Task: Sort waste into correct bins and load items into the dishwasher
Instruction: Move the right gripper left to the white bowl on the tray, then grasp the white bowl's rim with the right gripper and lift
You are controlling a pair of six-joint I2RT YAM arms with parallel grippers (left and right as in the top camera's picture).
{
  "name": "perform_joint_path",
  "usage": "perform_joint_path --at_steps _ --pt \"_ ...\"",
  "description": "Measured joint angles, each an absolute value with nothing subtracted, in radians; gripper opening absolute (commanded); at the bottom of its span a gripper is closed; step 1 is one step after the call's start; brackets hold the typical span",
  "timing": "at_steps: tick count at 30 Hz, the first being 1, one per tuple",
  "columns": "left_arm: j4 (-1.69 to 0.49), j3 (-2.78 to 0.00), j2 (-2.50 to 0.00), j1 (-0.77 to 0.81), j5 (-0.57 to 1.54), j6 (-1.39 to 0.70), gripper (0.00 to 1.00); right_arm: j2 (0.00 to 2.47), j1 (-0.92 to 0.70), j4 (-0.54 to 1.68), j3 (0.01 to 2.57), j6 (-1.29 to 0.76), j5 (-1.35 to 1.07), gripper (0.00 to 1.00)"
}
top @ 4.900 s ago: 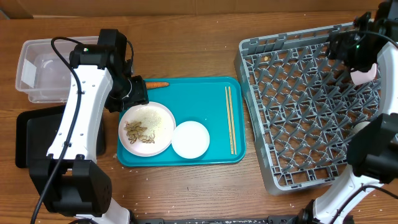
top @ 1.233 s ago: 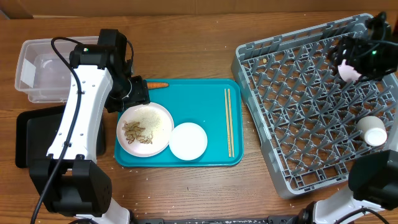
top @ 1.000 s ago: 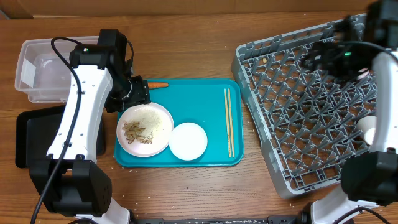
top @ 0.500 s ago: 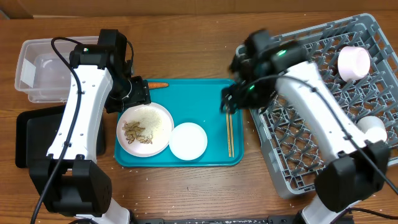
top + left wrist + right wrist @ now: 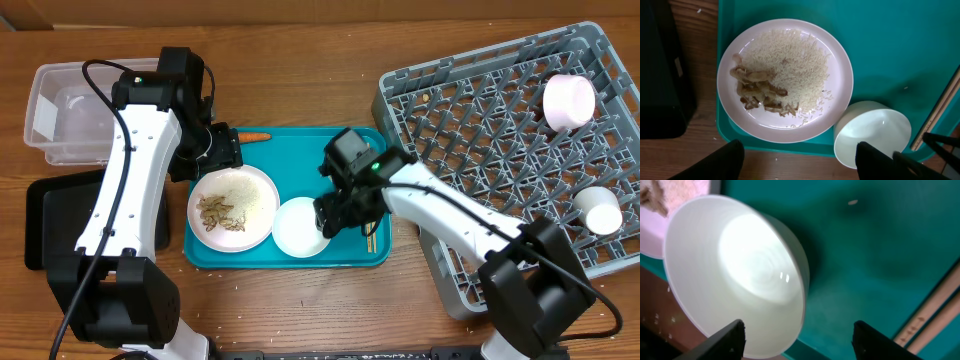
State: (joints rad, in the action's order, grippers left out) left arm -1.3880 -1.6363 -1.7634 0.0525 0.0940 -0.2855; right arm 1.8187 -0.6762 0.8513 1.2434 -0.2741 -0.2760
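White round glossy bowl (image 5: 740,270) sits on the teal plastic tray (image 5: 865,240) just below the right gripper (image 5: 799,330), jaws parted, nothing held; step apparently dish-loading, next likely pinching its rim for the grey plastic dish rack (image 5: 480,130).

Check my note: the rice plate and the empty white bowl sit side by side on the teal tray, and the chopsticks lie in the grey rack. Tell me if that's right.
Wrong on one point: the chopsticks lie on the teal tray too, beside the bowl, not in the grey rack. The left wrist view shows it. The rest stands.
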Motion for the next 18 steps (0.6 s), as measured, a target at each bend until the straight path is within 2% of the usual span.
perform_joint_path --at_steps 1,2,6,8,18 --pt "-1.388 -1.636 -1.763 0.052 0.094 -0.286 0.73 1.819 -0.686 0.833 1.229 -0.298 -0.262 0.59" --pt "-1.388 -1.636 -1.763 0.052 0.094 -0.286 0.73 1.819 -0.695 0.813 1.214 -0.32 -0.248 0.49" --pt "-1.388 -1.636 -1.763 0.052 0.094 -0.286 0.74 1.819 -0.711 0.784 1.187 -0.399 -0.196 0.35" --pt "-1.388 -1.636 -1.763 0.052 0.094 -0.286 0.73 1.819 -0.711 0.777 1.185 -0.417 -0.18 0.24" --pt "-1.388 -1.636 -1.763 0.052 0.094 -0.286 0.73 1.819 -0.711 0.78 1.185 -0.512 -0.16 0.11"
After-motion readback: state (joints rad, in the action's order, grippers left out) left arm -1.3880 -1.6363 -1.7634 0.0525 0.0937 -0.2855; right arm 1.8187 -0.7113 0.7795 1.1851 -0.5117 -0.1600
